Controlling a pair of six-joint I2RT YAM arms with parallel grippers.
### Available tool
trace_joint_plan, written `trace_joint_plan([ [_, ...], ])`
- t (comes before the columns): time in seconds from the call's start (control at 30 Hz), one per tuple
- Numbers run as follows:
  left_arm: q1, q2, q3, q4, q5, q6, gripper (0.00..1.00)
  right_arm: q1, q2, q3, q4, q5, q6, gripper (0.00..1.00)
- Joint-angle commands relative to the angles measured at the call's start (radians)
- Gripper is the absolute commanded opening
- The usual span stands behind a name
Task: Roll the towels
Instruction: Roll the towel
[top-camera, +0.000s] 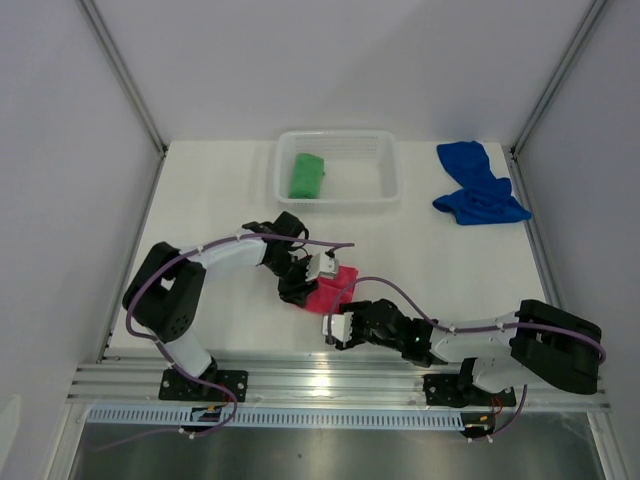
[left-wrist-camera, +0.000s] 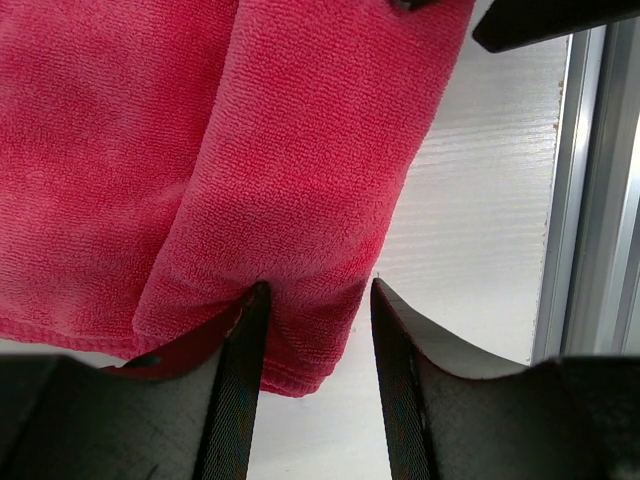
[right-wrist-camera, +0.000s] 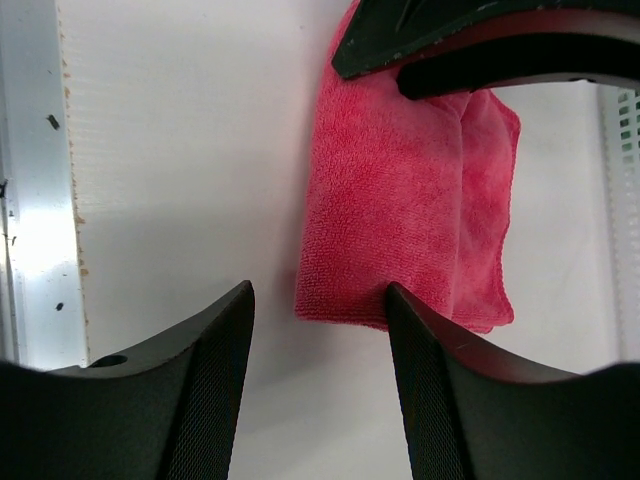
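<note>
My left end effector (left-wrist-camera: 312, 290) grips and half hides the pink towel (right-wrist-camera: 400, 200).
My right end effector (right-wrist-camera: 320, 295) gapes empty; basket (top-camera: 340, 201) holds green towel (top-camera: 307, 175).

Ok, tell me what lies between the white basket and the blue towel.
Nothing. In the top view only bare table separates the white basket from the blue towel.
</note>
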Motion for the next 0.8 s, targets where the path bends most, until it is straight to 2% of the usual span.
trace_joint_plan([
  [0.0, 0.007, 0.037, 0.0, -0.082, 0.016, -0.009, 0.48, -0.008, 0.042, 0.041, 0.042, 0.041, -0.01, 0.58],
  [0.23, 0.019, 0.035, -0.005, -0.097, 0.027, 0.002, 0.48, -0.02, 0.12, 0.086, -0.007, 0.093, 0.021, 0.53],
  [0.3, 0.022, 0.032, -0.008, -0.097, 0.034, 0.007, 0.48, -0.026, 0.134, 0.098, -0.001, 0.098, 0.03, 0.42],
  [0.33, 0.028, 0.029, -0.006, -0.107, 0.041, 0.013, 0.48, -0.031, 0.152, 0.107, -0.013, 0.096, 0.035, 0.33],
  [0.37, 0.031, 0.018, -0.011, -0.11, 0.05, 0.018, 0.48, -0.033, 0.159, 0.118, -0.025, 0.098, 0.041, 0.18],
  [0.4, 0.034, 0.009, -0.014, -0.111, 0.079, 0.03, 0.48, -0.04, 0.163, 0.141, -0.044, 0.089, 0.056, 0.14],
  [0.53, 0.076, -0.051, -0.046, -0.108, 0.142, 0.053, 0.49, -0.068, 0.139, 0.152, -0.105, 0.025, 0.097, 0.07],
  [0.6, 0.085, -0.086, -0.066, -0.105, 0.146, 0.056, 0.54, -0.092, 0.111, 0.161, -0.13, -0.025, 0.149, 0.0],
  [0.77, 0.094, -0.17, -0.114, -0.11, 0.134, 0.056, 0.54, -0.135, 0.044, 0.184, -0.238, -0.186, 0.277, 0.0],
])
